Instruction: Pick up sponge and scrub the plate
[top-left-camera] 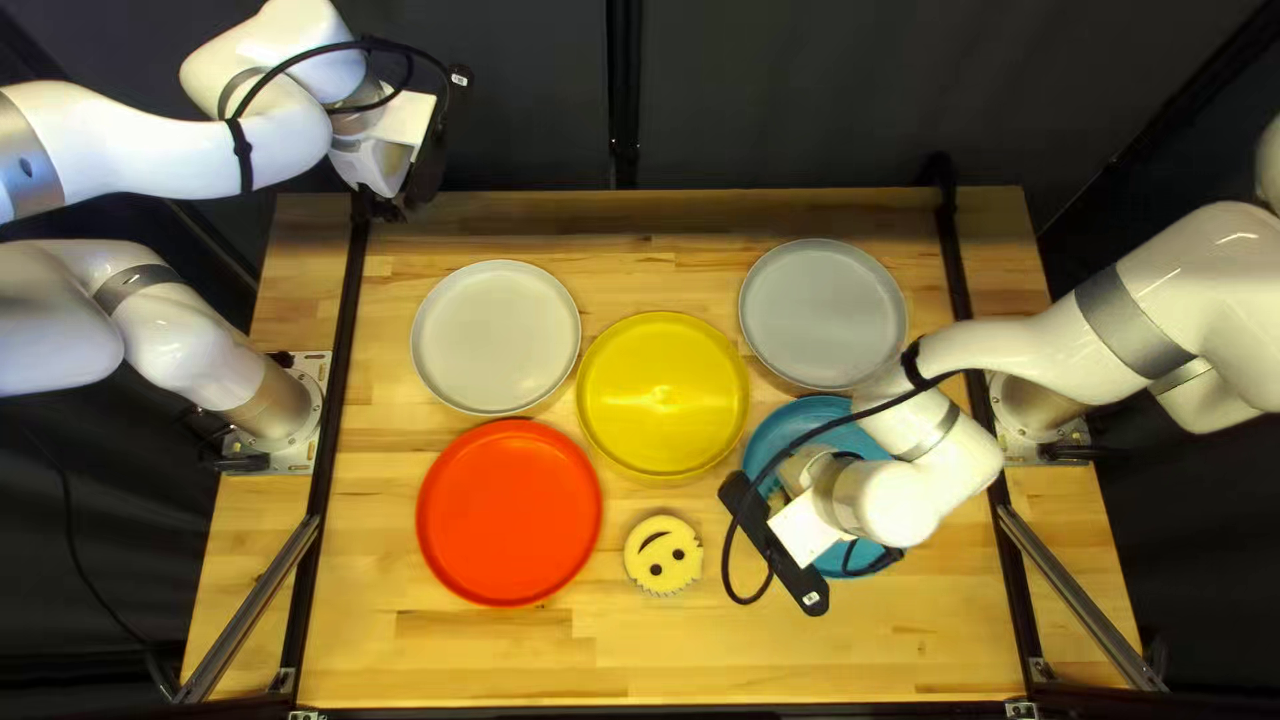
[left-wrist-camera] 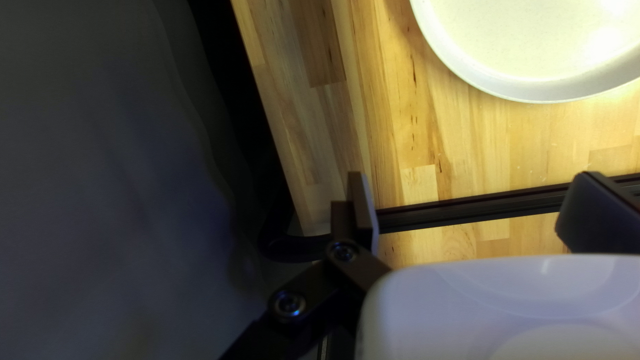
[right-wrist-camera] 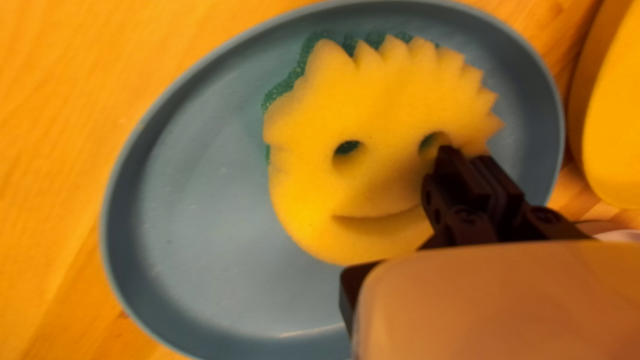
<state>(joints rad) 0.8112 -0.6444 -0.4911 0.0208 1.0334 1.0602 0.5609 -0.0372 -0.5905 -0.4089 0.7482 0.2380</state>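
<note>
Half seems done: your right tool (right-wrist-camera: 465, 155) pinches one yellow smiley foam sponge (right-wrist-camera: 380, 100) over the round blue plate (right-wrist-camera: 190, 220); scrubbing likely remains; left tool (left-wrist-camera: 473, 183) spread.

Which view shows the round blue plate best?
Right wrist view: it shows most of the blue plate close up, partly behind a yellow smiley-faced sponge. Top left view: only portions; my white right arm covers its middle. Left wrist view: none of it.
</note>
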